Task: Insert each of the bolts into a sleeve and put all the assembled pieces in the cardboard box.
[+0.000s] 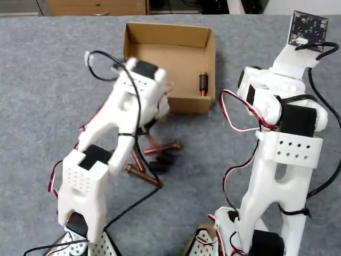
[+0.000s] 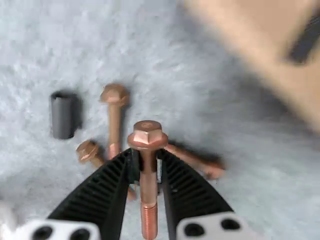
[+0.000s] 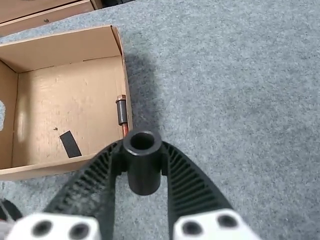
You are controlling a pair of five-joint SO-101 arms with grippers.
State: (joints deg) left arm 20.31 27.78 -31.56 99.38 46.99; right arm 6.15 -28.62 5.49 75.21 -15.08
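Observation:
My left gripper is shut on a copper bolt, held head-up above the grey carpet just in front of the cardboard box. Below it lie three loose bolts and a black sleeve. My right gripper is shut on another black sleeve, its open bore facing the camera, hovering beside the box's right wall. One assembled bolt-and-sleeve piece lies inside the box against that wall.
Loose bolts and black sleeves lie in a small pile in front of the box, partly under the left arm. The right arm stands at the right. Wooden furniture borders the far edge.

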